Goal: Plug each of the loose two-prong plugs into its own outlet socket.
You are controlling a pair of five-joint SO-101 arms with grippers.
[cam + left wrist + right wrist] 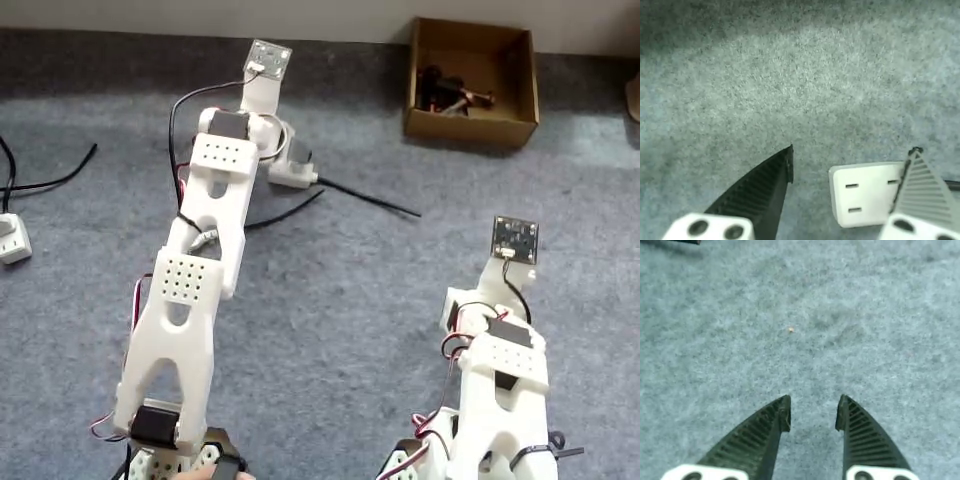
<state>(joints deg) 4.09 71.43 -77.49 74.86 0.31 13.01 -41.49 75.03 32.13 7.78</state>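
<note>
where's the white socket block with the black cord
High view: the white socket block lies on the carpet at the tip of the left arm, left of the cardboard box; the left wrist view shows it within the open left pincer.

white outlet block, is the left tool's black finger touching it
Apart: left wrist view shows grey carpet between the black ribbed finger and white plastic outlet block.

Rough, fuzzy grey carpet (350, 300); smooth white plastic on the outlet block (865, 192); matt brown cardboard box (470, 128); ribbed matt black plastic on the right gripper (812, 412) fingers (760, 440); matt white plastic left arm (190, 290) shell.
</note>
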